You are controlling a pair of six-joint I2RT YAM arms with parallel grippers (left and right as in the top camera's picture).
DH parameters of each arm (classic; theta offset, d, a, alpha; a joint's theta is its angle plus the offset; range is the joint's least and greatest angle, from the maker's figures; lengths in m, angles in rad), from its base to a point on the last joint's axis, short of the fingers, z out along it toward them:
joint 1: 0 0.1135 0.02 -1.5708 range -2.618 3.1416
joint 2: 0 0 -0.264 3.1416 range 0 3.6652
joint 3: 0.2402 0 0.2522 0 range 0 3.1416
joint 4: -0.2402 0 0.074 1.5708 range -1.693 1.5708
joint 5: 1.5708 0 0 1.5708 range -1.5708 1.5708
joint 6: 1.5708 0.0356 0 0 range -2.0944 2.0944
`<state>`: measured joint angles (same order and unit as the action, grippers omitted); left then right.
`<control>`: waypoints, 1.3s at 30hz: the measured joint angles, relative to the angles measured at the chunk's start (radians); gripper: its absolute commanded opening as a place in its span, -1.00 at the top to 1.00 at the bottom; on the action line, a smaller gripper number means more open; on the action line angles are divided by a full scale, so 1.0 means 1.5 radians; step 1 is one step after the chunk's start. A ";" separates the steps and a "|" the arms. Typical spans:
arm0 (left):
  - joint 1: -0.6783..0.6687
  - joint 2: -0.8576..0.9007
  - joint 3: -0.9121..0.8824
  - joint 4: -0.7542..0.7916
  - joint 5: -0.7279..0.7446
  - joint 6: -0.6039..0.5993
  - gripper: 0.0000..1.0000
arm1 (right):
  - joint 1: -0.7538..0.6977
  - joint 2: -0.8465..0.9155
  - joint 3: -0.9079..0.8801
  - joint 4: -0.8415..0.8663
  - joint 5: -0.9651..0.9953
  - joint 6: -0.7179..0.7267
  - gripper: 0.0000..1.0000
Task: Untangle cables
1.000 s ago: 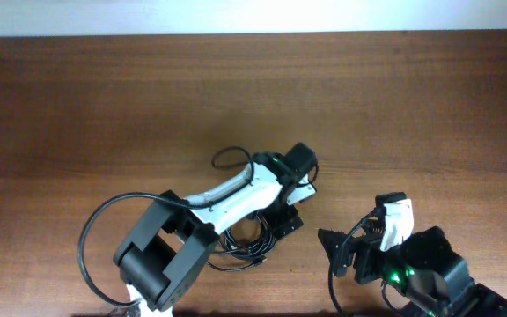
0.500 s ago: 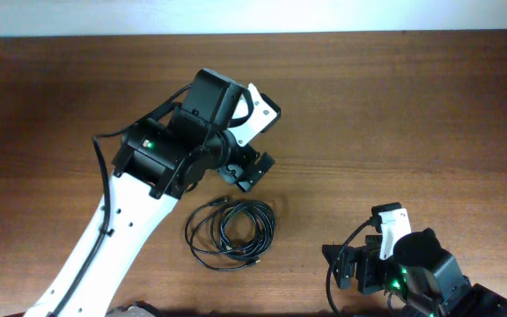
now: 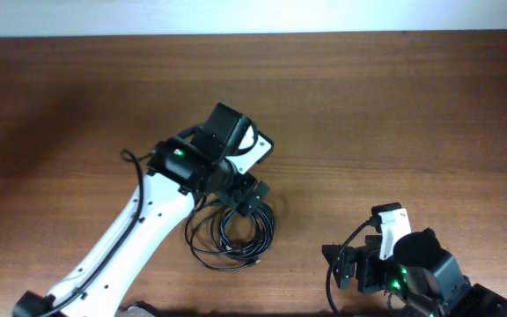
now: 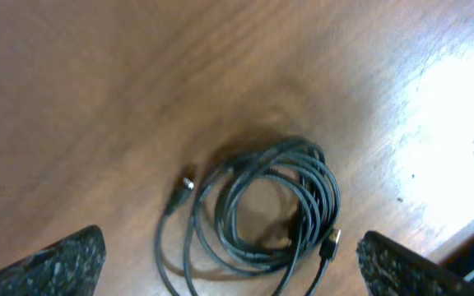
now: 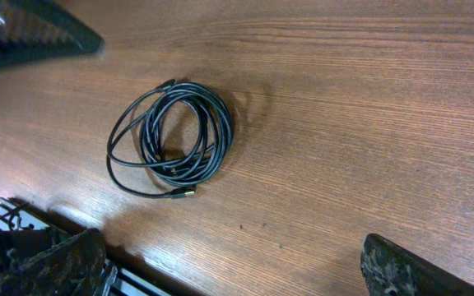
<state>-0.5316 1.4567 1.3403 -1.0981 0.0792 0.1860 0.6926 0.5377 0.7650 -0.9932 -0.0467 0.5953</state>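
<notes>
The cables (image 3: 231, 233) are thin black cords bunched in one coil of loose loops on the wooden table, with small plug ends sticking out. They also show in the left wrist view (image 4: 270, 214) and the right wrist view (image 5: 175, 136). My left gripper (image 3: 246, 195) hangs just above the coil's upper edge, open and empty, its fingertips (image 4: 229, 263) wide apart on both sides of the coil. My right gripper (image 3: 346, 260) is open and empty at the table's near right edge, well to the right of the coil; its fingertips (image 5: 237, 263) frame bare wood.
The table's near edge (image 5: 138, 263) runs just below the coil, with a metal rail beyond it. The left arm (image 3: 139, 238) stretches from the bottom left over the table. A pale wall strip (image 3: 253, 16) borders the far edge.
The left arm swung up off the coil, uncovering it, then came back down to just above the coil's upper edge. The right gripper drew back slightly toward the near edge.
</notes>
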 measured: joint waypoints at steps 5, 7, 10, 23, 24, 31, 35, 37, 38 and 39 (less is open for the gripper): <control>0.000 -0.001 -0.210 0.190 0.023 -0.003 -0.36 | 0.000 0.000 0.000 -0.001 0.000 0.000 -0.97; 0.000 0.001 -0.267 0.261 0.026 -0.005 -0.27 | 0.000 0.000 0.000 0.001 0.001 -0.001 -0.97; 0.000 0.001 -0.313 0.340 0.027 0.001 -0.20 | 0.000 0.000 0.000 0.001 0.001 0.000 -0.97; 0.000 0.001 -0.423 0.542 0.030 0.006 1.00 | 0.000 0.000 0.000 0.014 0.001 -0.001 -0.97; 0.000 0.001 -0.423 0.551 0.030 0.006 1.00 | 0.000 0.000 0.000 0.014 -0.002 -0.001 -0.97; 0.015 -0.073 -0.292 0.418 0.042 -0.056 1.00 | 0.000 0.000 -0.002 0.083 -0.065 0.000 -0.96; 0.023 -0.313 -0.125 0.377 0.043 -0.083 1.00 | 0.000 0.032 -0.003 0.177 -0.073 0.002 -0.64; 0.023 -0.351 -0.125 0.373 0.039 -0.102 1.00 | 0.000 0.105 -0.005 0.244 -0.074 0.023 -0.67; 0.023 -0.359 -0.126 0.374 0.029 -0.113 1.00 | 0.000 0.150 -0.004 0.297 -0.080 0.027 -0.55; 0.023 -0.374 -0.126 0.377 0.012 -0.127 1.00 | 0.000 0.225 -0.003 0.349 -0.103 0.022 -0.33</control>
<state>-0.4976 0.8959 1.1511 -0.5320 0.0971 -0.0040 0.6930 0.8757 0.7605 -0.4690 -0.2012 0.6285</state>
